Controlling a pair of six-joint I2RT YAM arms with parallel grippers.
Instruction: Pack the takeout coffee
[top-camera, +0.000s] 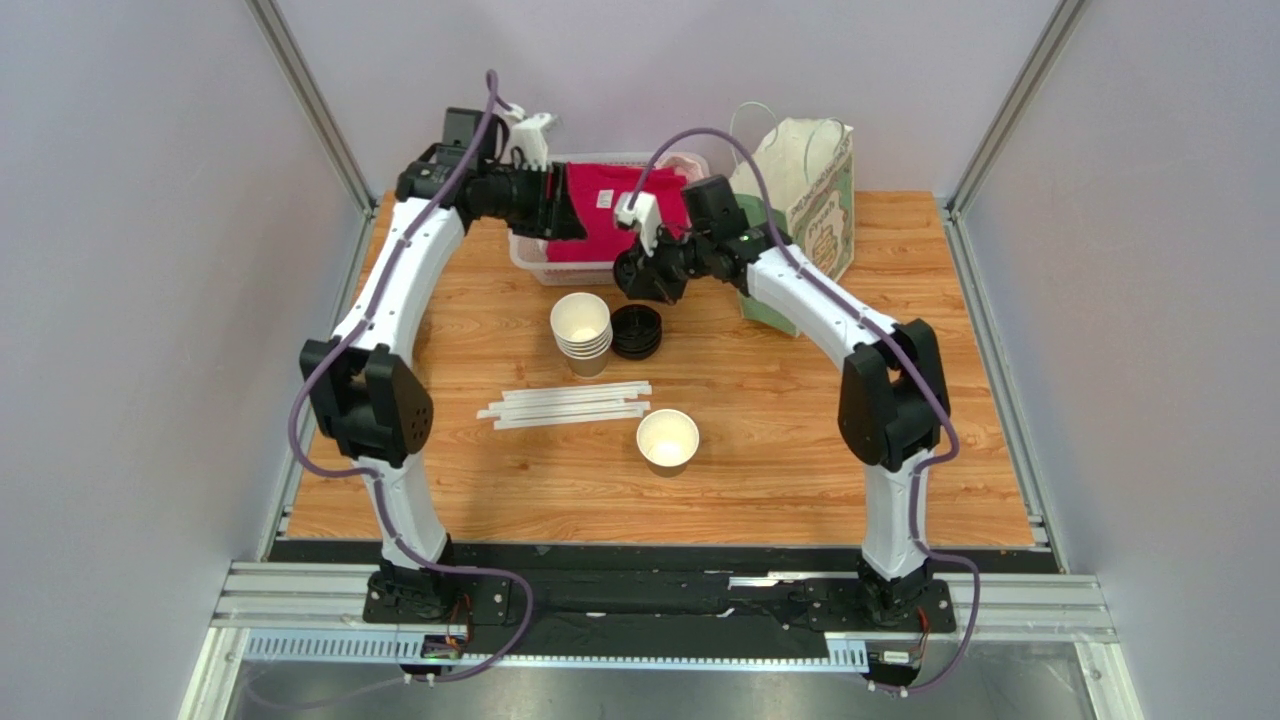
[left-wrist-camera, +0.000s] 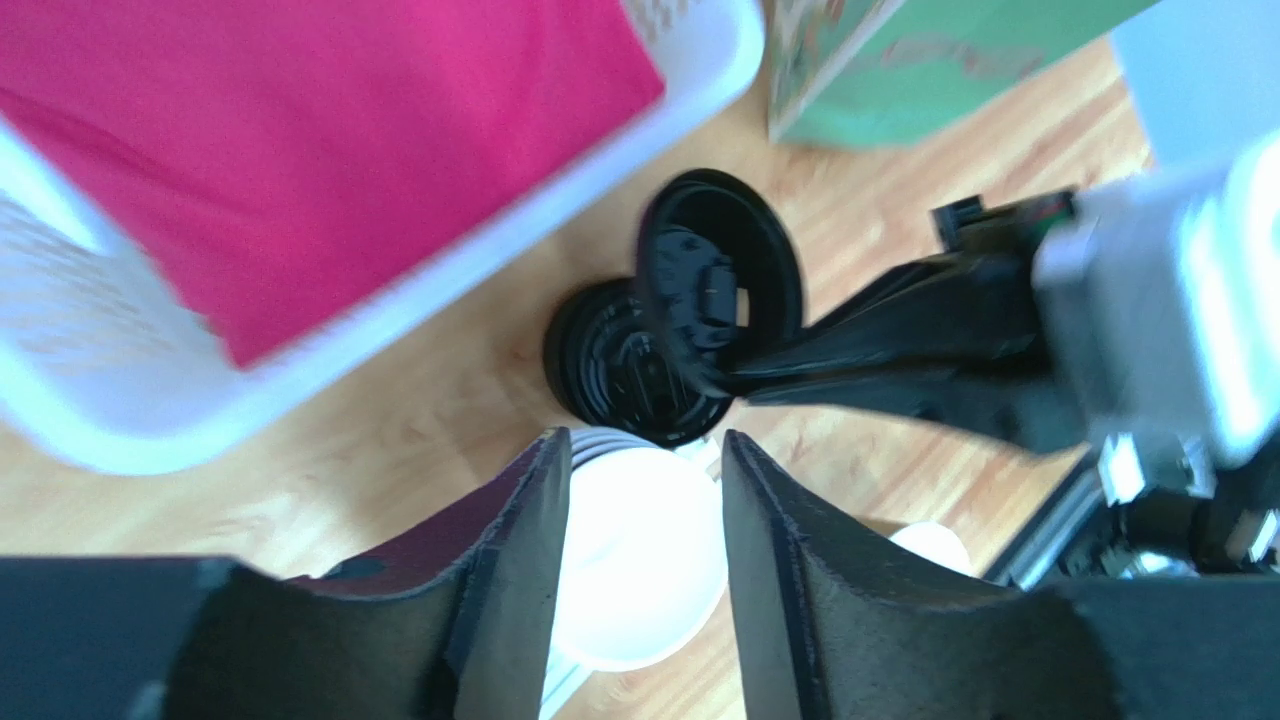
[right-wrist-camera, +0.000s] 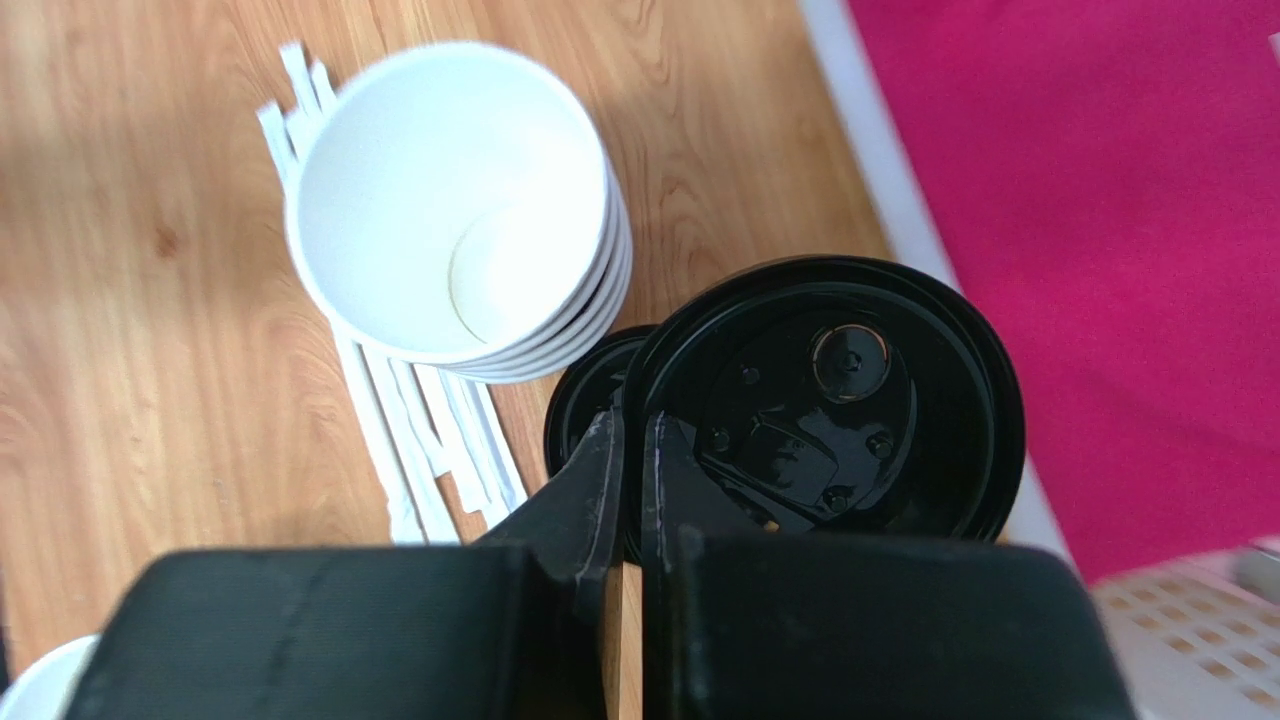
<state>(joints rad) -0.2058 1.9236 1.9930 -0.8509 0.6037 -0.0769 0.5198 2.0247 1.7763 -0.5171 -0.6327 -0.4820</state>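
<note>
By the right gripper (right-wrist-camera: 634, 450), the black lid (right-wrist-camera: 842, 405) should be levelled and centred over the single cup (top-camera: 667, 440) before being pressed down. Its jaws are clamped shut on the lid's rim, just beside the cup stack (right-wrist-camera: 451, 195) and above the lid pile (right-wrist-camera: 586, 398). The left gripper (left-wrist-camera: 646, 443) is held part open, empty, over that stack. The single cup stands lidless, well apart from the stack on its near side.

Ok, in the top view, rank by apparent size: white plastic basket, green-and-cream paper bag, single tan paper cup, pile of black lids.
1. white plastic basket and green-and-cream paper bag: close, both partly hidden by arms, unranked.
2. single tan paper cup and pile of black plastic lids: far smaller, roughly alike.
</note>
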